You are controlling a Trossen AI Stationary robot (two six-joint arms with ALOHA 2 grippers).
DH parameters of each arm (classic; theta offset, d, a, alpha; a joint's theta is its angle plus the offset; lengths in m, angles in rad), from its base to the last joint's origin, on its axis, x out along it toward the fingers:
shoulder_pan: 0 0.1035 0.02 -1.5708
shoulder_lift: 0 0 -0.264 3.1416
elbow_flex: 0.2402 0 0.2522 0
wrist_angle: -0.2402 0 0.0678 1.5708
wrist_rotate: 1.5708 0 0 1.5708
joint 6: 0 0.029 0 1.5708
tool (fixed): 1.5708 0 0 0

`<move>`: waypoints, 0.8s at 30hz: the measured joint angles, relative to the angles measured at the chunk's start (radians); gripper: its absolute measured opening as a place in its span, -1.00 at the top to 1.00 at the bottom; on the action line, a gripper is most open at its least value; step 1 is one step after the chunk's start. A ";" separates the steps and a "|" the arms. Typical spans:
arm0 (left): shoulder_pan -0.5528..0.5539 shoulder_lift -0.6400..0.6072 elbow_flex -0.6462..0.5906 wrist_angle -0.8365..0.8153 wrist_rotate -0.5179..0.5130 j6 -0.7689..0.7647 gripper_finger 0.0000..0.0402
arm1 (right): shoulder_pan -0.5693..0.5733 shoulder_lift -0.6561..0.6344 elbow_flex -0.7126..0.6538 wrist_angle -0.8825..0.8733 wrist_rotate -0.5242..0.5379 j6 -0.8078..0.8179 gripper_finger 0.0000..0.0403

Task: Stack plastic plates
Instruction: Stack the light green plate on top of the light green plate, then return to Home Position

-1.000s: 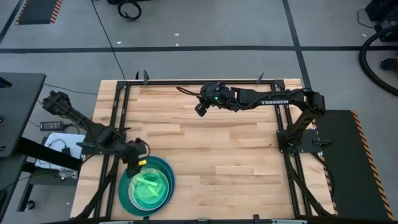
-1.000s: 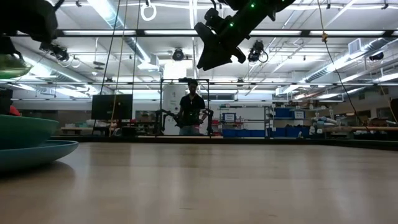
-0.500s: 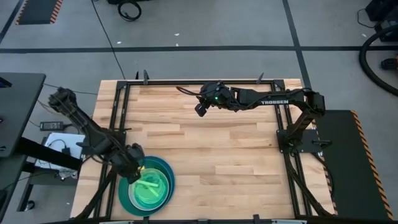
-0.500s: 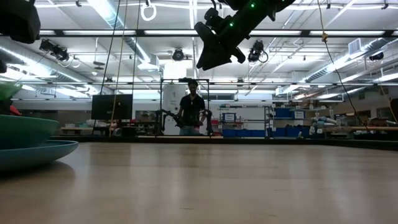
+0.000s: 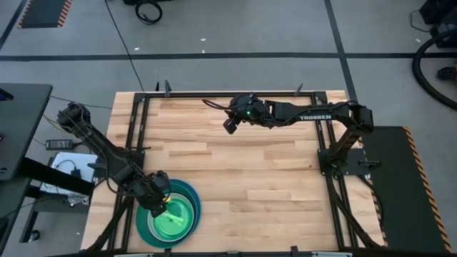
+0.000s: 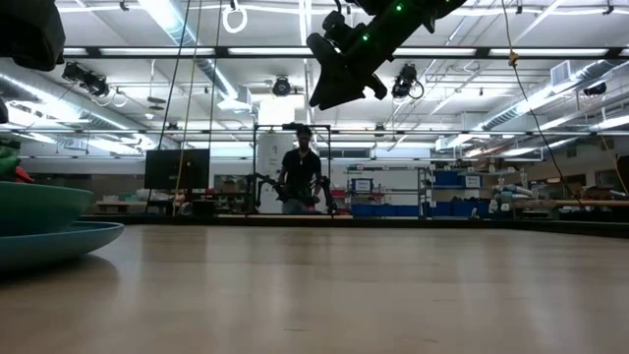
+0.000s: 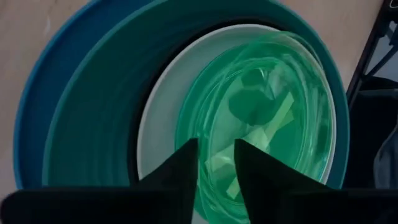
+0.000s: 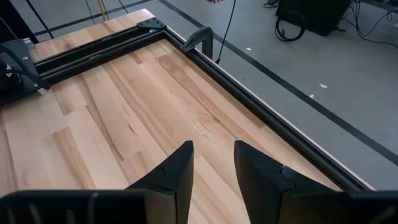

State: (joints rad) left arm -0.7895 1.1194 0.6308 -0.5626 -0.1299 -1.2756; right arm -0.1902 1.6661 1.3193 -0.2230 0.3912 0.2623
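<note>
The plates stand as one nested stack (image 5: pixel 169 214) at the table's near left. In the left wrist view it reads from outside in: blue plate (image 7: pixel 37 124), teal plate (image 7: pixel 93 118), white plate (image 7: pixel 155 106), translucent green plates (image 7: pixel 267 87) on top. A black plate does not show plainly. My left gripper (image 5: pixel 158 201) is low over the stack's far-left side, opening over the top lime green plate (image 5: pixel 171 218). My right gripper (image 5: pixel 230 125) hangs part open high over the table's far middle, touching nothing. My left gripper (image 7: pixel 216 149) has let go of the top lime green plate on the stack's far-left side. It comes slanting down from the far left. The plate lies in the stack, and a green edge (image 6: pixel 5 162) still shows above the teal rim.
Bare wood (image 5: pixel 271 185) stretches from the stack to the table's right side. Black frame rails (image 5: pixel 136 143) run along the left, far and right edges. The stack sits close to the near-left corner. A person (image 6: pixel 300 177) stands in the room far behind the table.
My left gripper has moved down and toward the near edge. It has carried the lime green plate from a tilted position above the stack down into it. The plate now lies nearly flat on the other green plates.
</note>
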 joint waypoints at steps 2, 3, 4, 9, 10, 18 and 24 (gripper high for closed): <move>0.000 0.000 0.000 -0.003 0.000 0.004 0.38 | 0.000 0.000 0.000 0.000 0.000 0.000 0.38; 0.000 0.000 0.000 -0.006 0.001 0.004 0.35 | 0.000 0.000 0.000 0.000 0.000 0.000 0.38; 0.000 0.000 0.000 -0.008 0.005 0.004 0.33 | 0.000 0.000 0.000 0.000 0.000 0.000 0.38; 0.000 0.000 0.000 -0.012 0.060 0.005 0.31 | 0.000 0.000 0.000 0.002 0.000 0.000 0.38; 0.000 -0.003 0.000 -0.012 0.062 0.005 0.31 | 0.000 0.000 0.000 0.003 0.000 0.001 0.38; 0.001 -0.055 0.000 -0.123 0.058 0.009 0.31 | 0.000 0.000 0.000 0.003 0.000 0.005 0.38; 0.001 -0.062 0.000 -0.146 0.038 0.020 0.31 | 0.000 0.000 0.000 0.002 0.000 0.005 0.38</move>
State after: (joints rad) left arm -0.7883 1.0573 0.6308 -0.7086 -0.0918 -1.2559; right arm -0.1902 1.6661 1.3193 -0.2208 0.3909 0.2668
